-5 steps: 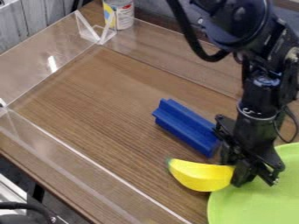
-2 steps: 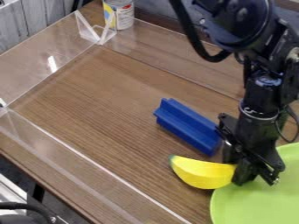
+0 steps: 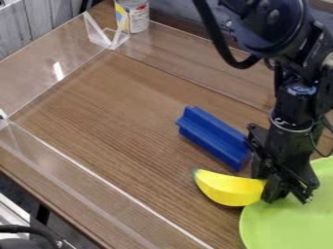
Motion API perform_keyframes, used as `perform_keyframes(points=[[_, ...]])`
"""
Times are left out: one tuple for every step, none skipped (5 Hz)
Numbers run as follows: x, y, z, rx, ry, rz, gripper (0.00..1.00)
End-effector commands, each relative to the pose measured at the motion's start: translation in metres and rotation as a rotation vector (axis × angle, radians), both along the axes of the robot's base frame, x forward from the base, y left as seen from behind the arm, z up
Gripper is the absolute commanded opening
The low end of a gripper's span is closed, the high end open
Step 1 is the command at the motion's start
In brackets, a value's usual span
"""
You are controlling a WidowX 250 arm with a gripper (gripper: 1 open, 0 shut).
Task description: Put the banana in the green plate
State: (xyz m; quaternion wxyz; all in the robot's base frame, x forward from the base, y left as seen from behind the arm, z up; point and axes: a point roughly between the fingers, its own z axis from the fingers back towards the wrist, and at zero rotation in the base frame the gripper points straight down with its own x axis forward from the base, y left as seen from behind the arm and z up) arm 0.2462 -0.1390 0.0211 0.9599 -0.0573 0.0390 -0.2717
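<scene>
The banana (image 3: 227,188), short, plump and bright yellow, lies low over the wooden table near the front edge. My gripper (image 3: 277,192) points straight down at the banana's right end and is shut on that tip. The green plate (image 3: 293,230) fills the bottom right corner, its rim right beside the banana and under the gripper. The banana's right tip is hidden behind the fingers.
A blue ridged block (image 3: 215,134) lies just behind the banana, touching the gripper's left side. A clear plastic wall (image 3: 39,107) lines the table's left side and back. A can (image 3: 130,15) and a clear stand (image 3: 101,34) sit at the far back.
The banana and the gripper have shifted slightly to the right. The blue block and the plate's rim have edged the same way. The grip has stayed shut.
</scene>
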Motion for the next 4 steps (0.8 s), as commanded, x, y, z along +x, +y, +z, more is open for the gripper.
perform_keyframes(points=[[-0.0027,-0.0032,-0.0046,-0.01,0.002,-0.035,0.0],[-0.0039,-0.003,-0.0061,-0.011,0.007,-0.039,0.0],[-0.0053,-0.0026,-0.0079,-0.011,0.012,-0.043,0.0],[-0.0067,-0.0022,-0.0092,-0.012,0.017,-0.047,0.0]])
